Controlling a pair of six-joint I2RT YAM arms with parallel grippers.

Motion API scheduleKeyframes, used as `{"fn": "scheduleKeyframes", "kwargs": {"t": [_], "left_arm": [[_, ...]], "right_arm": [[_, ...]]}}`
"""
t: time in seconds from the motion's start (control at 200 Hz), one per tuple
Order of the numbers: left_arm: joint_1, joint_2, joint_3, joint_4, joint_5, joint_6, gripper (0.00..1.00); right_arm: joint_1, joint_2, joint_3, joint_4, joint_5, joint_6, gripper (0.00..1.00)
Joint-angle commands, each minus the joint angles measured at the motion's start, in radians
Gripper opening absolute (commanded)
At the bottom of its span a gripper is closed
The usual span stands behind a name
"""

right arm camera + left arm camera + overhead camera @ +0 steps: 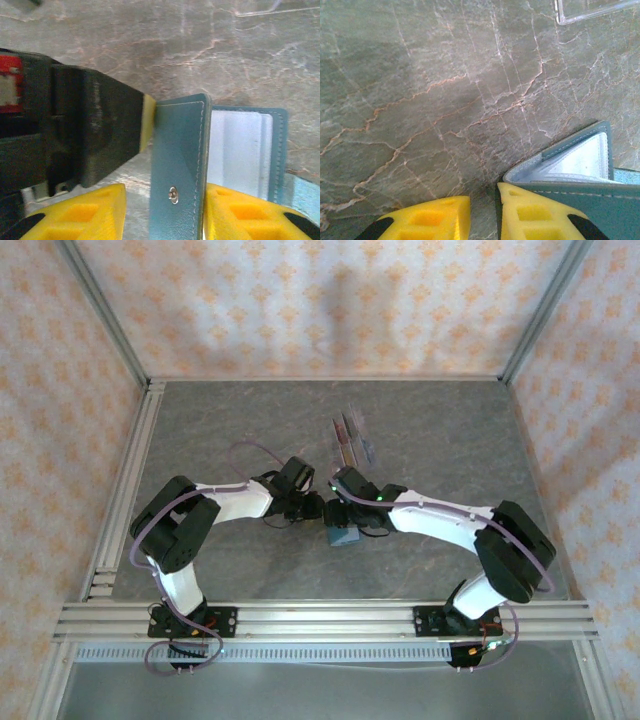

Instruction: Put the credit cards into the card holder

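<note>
Top external, right gripper point(345, 521) astride card holder point(342, 538), clear rack point(348, 440) beyond

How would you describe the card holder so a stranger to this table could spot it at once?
On the grey marble table, look at the middle, just on the near side of the clear rack holding the credit cards. The card holder is the small teal wallet, partly open, pale inside, with a snap dot on its flap; the rack is transparent.

1. The card holder point(180, 150) looks like matt teal leather, stitched, with a shiny metal snap point(173, 195).
2. The table point(445, 75): smooth, veined stone-look surface.
3. Yellow finger pads point(432, 220): matt moulded plastic.
</note>
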Motion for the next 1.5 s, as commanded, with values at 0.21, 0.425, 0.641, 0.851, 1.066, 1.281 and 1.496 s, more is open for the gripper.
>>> {"fn": "scheduleKeyframes", "kwargs": {"t": [0.21,0.425,0.641,0.851,1.066,1.281,1.496], "left_arm": [[-0.089,0.119,-0.048,0.118,0.115,-0.046,0.25],[-0.067,0.046,-0.074,0.099,0.121,-0.080,0.31],[-0.067,0.005,-0.092,0.094,0.120,-0.121,0.37],[-0.067,-0.003,-0.109,0.104,0.135,-0.157,0.40],[-0.066,-0.059,-0.128,0.036,0.071,-0.155,0.48],[-0.054,-0.131,-0.166,-0.012,0.026,-0.151,0.47],[-0.042,-0.172,-0.194,-0.012,0.032,-0.149,0.33]], "right_arm": [[0.007,0.041,-0.011,0.173,-0.136,0.034,0.49],[0.011,0.097,-0.013,0.263,-0.190,0.061,0.55],[0.018,0.083,-0.028,0.301,-0.195,0.078,0.58],[0.019,0.075,-0.038,0.335,-0.223,0.092,0.61],[0.021,0.088,-0.032,0.351,-0.217,0.100,0.63],[0.021,0.082,-0.029,0.343,-0.211,0.103,0.63],[0.031,0.078,-0.017,0.338,-0.213,0.106,0.62]]}}
